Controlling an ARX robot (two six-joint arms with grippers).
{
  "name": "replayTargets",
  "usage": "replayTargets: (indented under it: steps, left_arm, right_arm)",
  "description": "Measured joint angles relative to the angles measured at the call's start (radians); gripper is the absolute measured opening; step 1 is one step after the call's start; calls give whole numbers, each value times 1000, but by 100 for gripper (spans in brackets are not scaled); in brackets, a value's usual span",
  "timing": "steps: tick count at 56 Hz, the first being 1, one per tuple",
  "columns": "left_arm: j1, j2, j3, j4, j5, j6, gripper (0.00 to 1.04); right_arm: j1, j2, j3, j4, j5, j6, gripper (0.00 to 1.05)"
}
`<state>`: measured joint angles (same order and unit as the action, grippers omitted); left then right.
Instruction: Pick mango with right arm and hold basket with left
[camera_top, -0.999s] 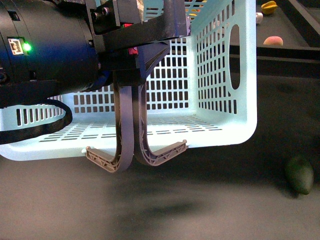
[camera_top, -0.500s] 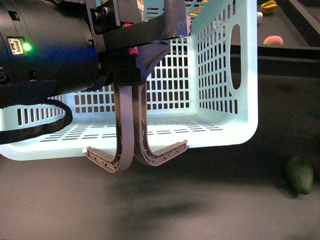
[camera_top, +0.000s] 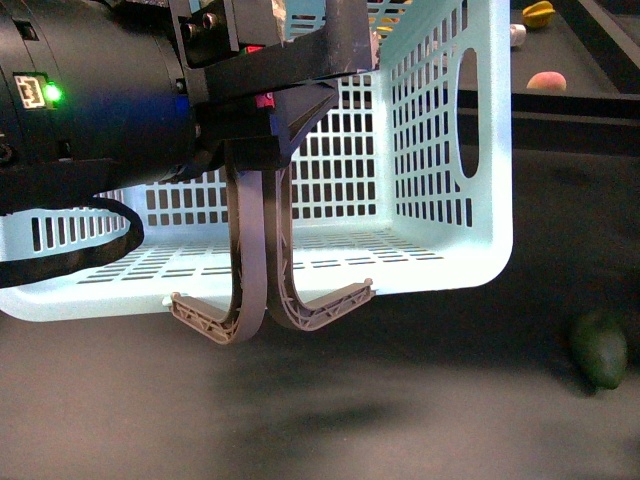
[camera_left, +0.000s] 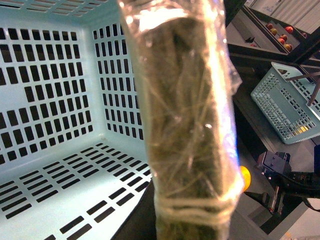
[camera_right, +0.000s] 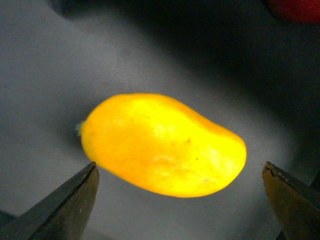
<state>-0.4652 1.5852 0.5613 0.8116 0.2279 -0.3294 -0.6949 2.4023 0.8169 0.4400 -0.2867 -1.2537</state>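
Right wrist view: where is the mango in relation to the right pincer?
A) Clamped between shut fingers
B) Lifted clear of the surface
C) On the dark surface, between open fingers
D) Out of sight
C: the mango lies on the dark surface with the right pincer open, its fingers spread to either side. The basket hangs by its handles from the left pincer.
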Motion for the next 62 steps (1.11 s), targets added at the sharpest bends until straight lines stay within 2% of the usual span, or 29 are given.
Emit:
replayTargets:
  steps: [19,62]
  left_arm:
    - [0,0,0,0,1,0,9]
    - [0,0,0,0,0,0,9]
  right_arm:
    - [16,38,111,-194,60,-98,97]
    - [71,183,213,-182,96,-19,97]
